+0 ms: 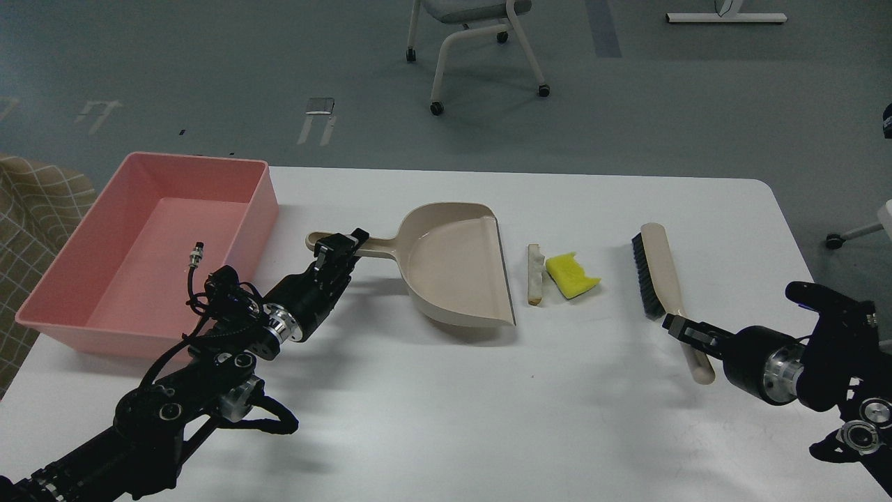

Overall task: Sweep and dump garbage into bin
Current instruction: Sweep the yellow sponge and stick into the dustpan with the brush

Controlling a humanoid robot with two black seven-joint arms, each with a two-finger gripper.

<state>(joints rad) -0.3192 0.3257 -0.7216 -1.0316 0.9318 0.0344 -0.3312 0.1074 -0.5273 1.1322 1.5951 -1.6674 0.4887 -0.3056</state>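
Note:
The yellow sponge chunk (571, 276) and the thin white bread slice (534, 272) lie side by side mid-table. The beige dustpan (453, 272) sits just left of them, its mouth facing the bread with a small gap. My left gripper (339, 249) is shut on the dustpan's handle. My right gripper (686, 332) is shut on the handle of a beige brush with black bristles (656, 272), which hangs right of the sponge, bristles facing left. The pink bin (139, 251) stands at the table's left edge with nothing in it.
The white table (488, 404) ends close behind the bin and dustpan. A chair on castors (474, 42) stands on the floor beyond. A checked cloth (35, 216) shows left of the bin.

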